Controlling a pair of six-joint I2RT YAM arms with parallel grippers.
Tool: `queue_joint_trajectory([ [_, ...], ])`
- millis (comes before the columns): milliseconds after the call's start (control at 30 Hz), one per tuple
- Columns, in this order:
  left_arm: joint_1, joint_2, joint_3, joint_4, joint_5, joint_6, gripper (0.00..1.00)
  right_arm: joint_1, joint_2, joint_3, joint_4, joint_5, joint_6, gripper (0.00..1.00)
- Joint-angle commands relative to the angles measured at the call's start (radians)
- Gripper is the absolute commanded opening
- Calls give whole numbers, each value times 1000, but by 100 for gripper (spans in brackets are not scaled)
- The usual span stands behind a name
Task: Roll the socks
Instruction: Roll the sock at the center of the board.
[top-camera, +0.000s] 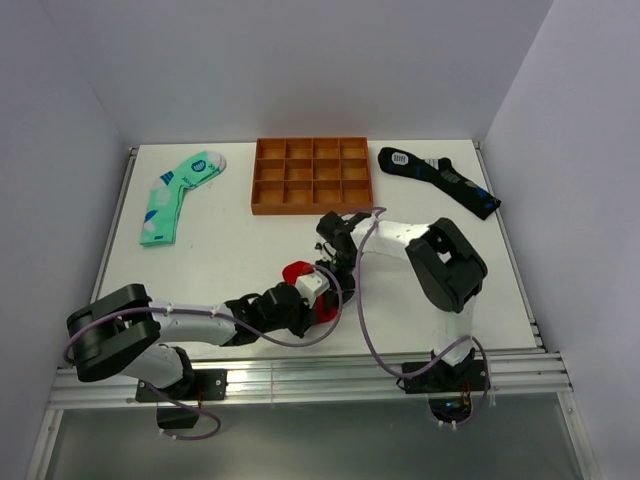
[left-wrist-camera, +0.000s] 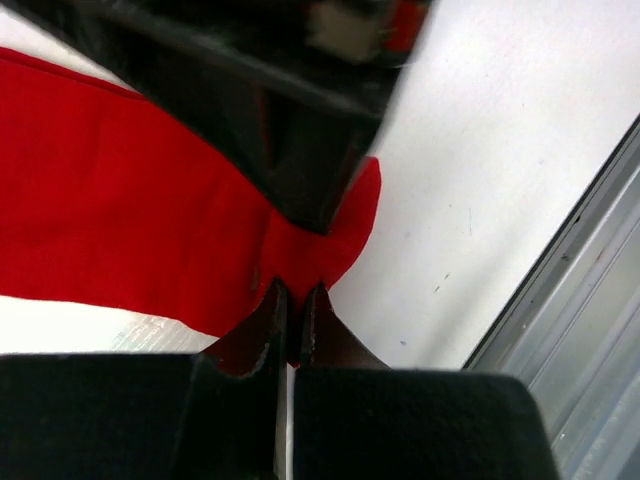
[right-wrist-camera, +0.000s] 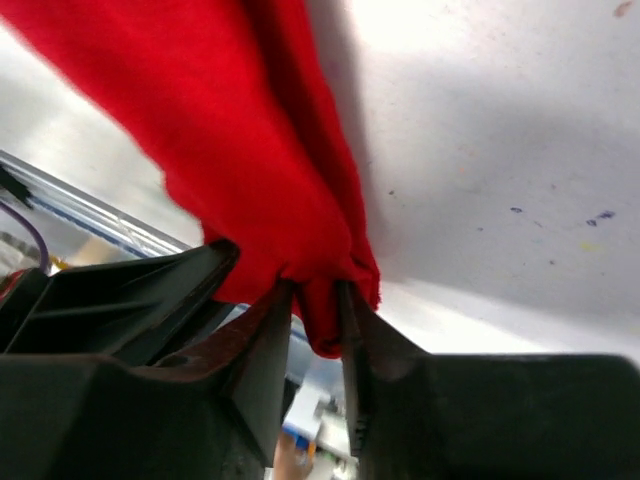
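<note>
At the far left of the table (top-camera: 230, 240) we see a green patterned sock (top-camera: 178, 195) lying flat. Near the middle, toward the near edge, the left gripper (left-wrist-camera: 295, 305) is clamped on an edge of the red sock (top-camera: 297, 270), which is bunched between the two grippers. Just to its right, the right gripper (right-wrist-camera: 318, 300) pinches another fold of the same sock. Farther back we find an orange divided tray (top-camera: 312, 175), and at the far right a dark sock (top-camera: 440, 180).
</note>
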Motion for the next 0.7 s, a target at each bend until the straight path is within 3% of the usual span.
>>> queue_joint_trajectory([
  [0, 42, 5, -29, 36, 121, -54, 0, 0, -112, -29, 141, 15, 44, 36],
  [200, 118, -9, -68, 77, 241, -100, 0, -2, -204, -71, 250, 51, 79, 41],
  [667, 232, 6, -100, 95, 386, -188, 0, -23, -283, -233, 541, 91, 125, 37],
])
